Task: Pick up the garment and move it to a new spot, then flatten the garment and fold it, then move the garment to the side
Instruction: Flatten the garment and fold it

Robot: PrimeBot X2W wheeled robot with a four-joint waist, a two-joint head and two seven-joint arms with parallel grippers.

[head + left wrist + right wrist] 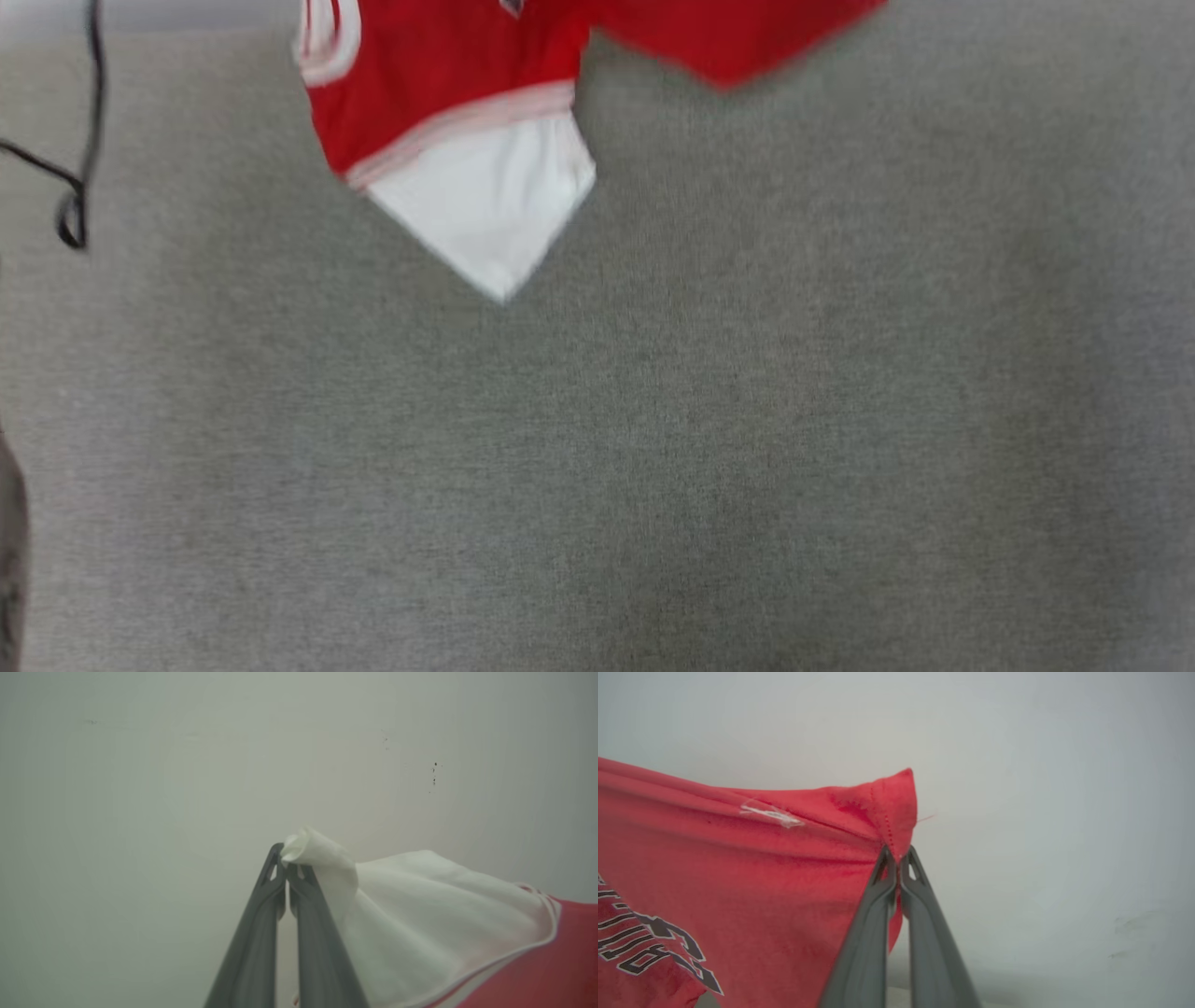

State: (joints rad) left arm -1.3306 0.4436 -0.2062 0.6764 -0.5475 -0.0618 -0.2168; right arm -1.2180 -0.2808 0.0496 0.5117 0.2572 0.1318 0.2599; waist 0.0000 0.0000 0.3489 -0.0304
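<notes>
**Inspector:** State of the grasp, nearest first.

**Me:** My left claw [286,865] is pressed together on a bunched tip of white sleeve. My right claw [899,856] is pinching a stitched red hem corner. Both belong to the large red jersey garment with white short sleeves and black white-outlined lettering [761,868]. It hangs stretched between the two holds and appears lifted off the surface.

**Inspector:** And beyond that?

**Me:** From the head view, which is blurred, a white sleeve point dangles above the grey woven bench [653,420]. A thin black cable [82,149] shows at the far left. Behind everything stands a plain pale wall [140,765].

**Inspector:** Risks?

**Me:** In my judgement each hold takes very little cloth, so a sharp swing could pull a corner free. One hold is on a sleeve and the other on the hem, so the garment would likely land skewed and creased. That would make flattening harder. Drifting left could also drag cloth across the cable.
</notes>
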